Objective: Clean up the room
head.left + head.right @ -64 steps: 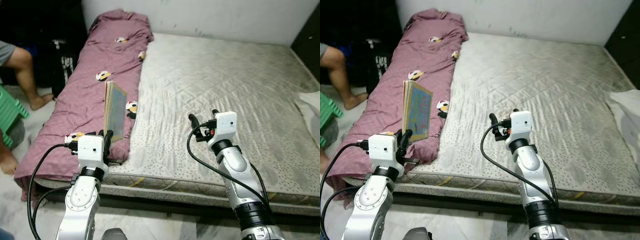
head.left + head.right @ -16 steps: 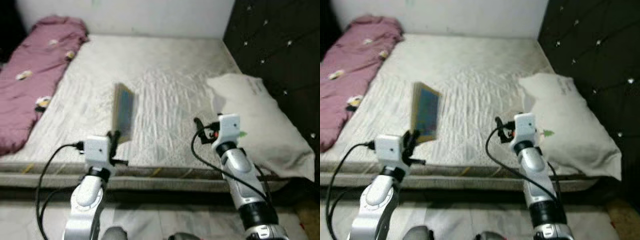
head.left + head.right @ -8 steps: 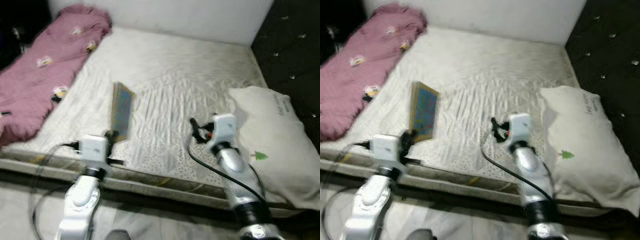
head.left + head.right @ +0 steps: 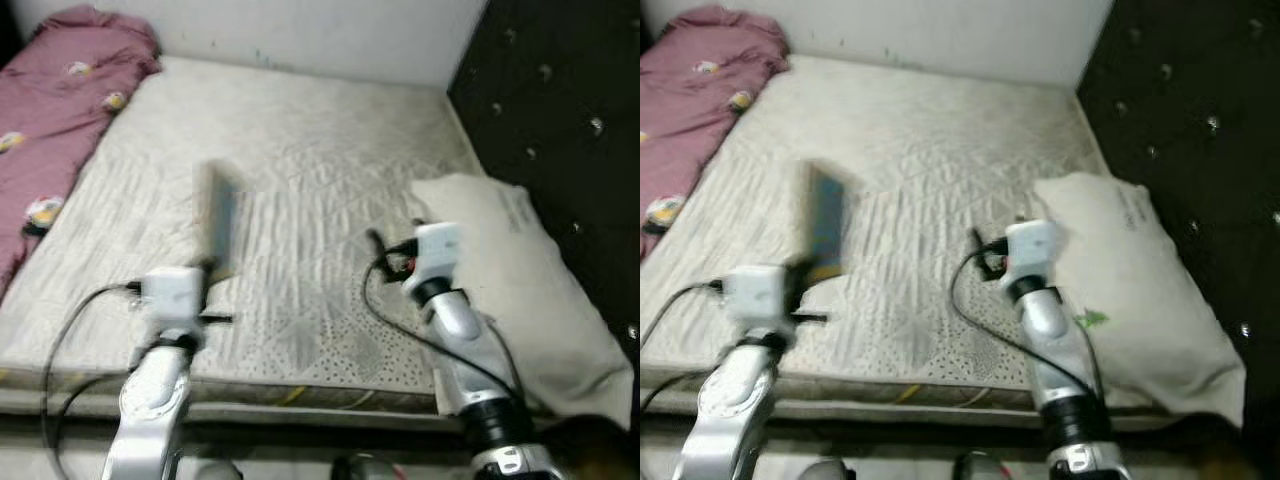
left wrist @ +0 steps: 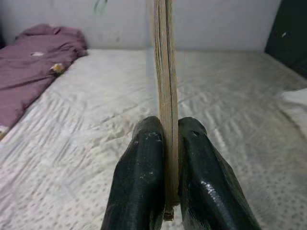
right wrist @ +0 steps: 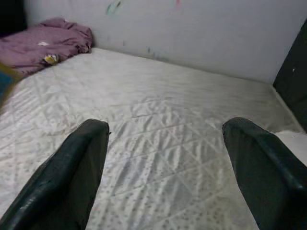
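Book (image 5: 165,96) standing upright, clamped in left gripper (image 5: 165,158) over the bed (image 4: 330,180) — not yet put away; right gripper (image 6: 163,158) hanging open, empty.

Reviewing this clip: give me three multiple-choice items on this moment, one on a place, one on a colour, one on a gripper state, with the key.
1. Where does the pillow lie?
A. on the mattress by the dark headboard, on the robot's right
B. on the floor
C. on top of the blanket

2. What colour is the blanket on the robot's left?
A. green
B. purple-pink
C. white

3. What is the state of the left gripper?
A. open and empty
B. shut on the book, held upright
C. resting flat on the mattress

Key: 1 A, the pillow lies beside the headboard; 2 B, the bunched fabric is purple-pink; 3 B, the left wrist view shows both fingers pressed against the book's edge.
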{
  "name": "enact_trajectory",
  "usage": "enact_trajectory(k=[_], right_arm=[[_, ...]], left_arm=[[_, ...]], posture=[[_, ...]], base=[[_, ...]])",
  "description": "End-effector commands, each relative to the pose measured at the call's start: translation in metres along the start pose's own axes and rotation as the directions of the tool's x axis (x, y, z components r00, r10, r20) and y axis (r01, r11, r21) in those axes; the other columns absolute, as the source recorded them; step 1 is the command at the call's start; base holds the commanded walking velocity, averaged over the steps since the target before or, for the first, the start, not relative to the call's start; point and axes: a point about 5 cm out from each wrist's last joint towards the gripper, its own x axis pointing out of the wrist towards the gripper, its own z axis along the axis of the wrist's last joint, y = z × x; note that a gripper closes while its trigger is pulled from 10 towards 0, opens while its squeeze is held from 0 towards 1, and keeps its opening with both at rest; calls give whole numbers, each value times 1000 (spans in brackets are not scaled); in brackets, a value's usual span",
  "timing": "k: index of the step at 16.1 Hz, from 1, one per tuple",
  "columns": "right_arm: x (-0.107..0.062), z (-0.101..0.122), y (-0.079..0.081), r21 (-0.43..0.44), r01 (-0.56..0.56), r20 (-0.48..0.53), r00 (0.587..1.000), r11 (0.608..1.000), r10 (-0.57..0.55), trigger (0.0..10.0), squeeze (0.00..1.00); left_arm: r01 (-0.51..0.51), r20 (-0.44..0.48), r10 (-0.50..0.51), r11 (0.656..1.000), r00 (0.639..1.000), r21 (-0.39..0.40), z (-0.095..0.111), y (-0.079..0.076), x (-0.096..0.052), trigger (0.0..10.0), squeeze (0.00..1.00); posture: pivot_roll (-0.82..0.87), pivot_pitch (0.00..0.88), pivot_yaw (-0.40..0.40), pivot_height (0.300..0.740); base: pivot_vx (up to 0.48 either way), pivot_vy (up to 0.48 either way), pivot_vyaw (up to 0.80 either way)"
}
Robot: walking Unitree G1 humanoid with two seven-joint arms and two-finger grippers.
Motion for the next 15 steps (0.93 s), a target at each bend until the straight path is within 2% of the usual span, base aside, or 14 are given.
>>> enact_trajectory(k=[1,4,15], right_arm=[[-4,-1,-16,-15,52,-8,999,999,-52,10000,0],[-5,-1,-16,-14,51,-6,999,999,-52,10000,0],[-4,-1,-15,-21,44,-7,999,999,-44,10000,0]], left_arm=[[56,59,-56,998,997,-1,12,-14,4,10000,0],[63,59,-63,998,996,2,13,-15,4,10000,0],[66,60,-65,998,996,-2,13,-16,5,10000,0]], posture=[[68,53,-68,740],[68,53,-68,740],[71,47,-71,740]], base=[[0,0,-800],[0,0,-598],[0,-297,0]])
